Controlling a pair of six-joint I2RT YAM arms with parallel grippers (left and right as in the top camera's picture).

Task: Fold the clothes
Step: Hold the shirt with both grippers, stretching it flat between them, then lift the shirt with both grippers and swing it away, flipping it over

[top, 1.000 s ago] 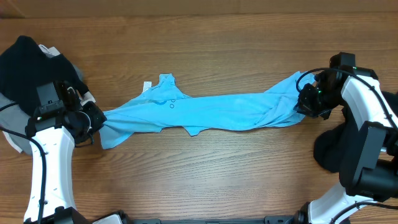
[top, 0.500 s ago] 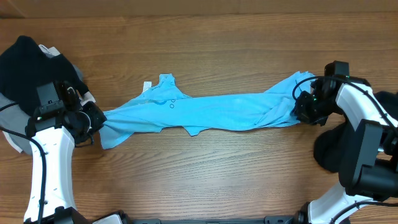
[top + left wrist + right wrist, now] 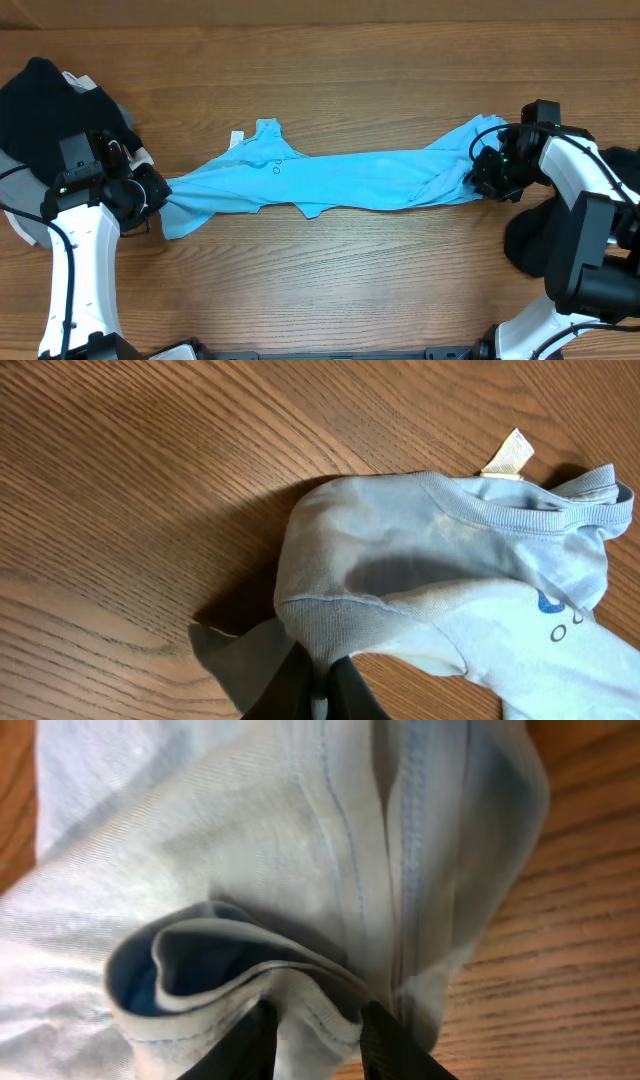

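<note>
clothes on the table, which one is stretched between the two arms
The light blue T-shirt, one end at the left gripper, the other at the right gripper; the black garment far left and black garment far right lie bunched.

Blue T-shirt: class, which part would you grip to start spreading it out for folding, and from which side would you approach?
Probably the ribbed collar, beside the white label. It juts out from the bunched T-shirt toward the far edge of the table and lies flat, so come in from that far side, low over the wood. The middle is mostly smooth cloth.
</note>
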